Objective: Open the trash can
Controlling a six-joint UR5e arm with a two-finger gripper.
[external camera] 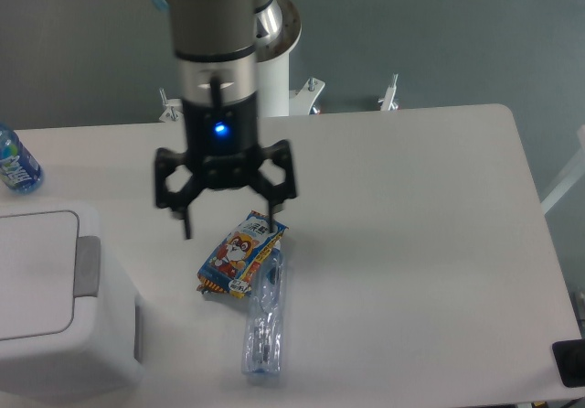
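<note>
A clear plastic bottle (263, 324) lies on its side near the front edge of the white table (411, 243), its upper end tucked just beside a colourful snack packet (239, 254) printed with a cartoon animal; the two appear to touch. At the front left corner stands the trash can (55, 307), a large white boxy bin with rounded corners, its flat lid (32, 273) lying down closed and a grey push tab (88, 267) set at the lid's right edge, facing the middle of the table. The bin sits well to the left of the packet and bottle. Above the packet hangs the gripper (228, 227), black, its two fingers spread wide with nothing between them; the right fingertip (272, 221) lines up with the packet's upper corner from this angle, but is well clear of it, high above the table. A blue light glows on the gripper's body below the arm's silver wrist (215, 37). Farther back at the left edge, a small blue-labelled water bottle (14, 159) is partly cut off by the frame. Behind the table, the arm's white base (279, 56) rises against a grey floor.
</note>
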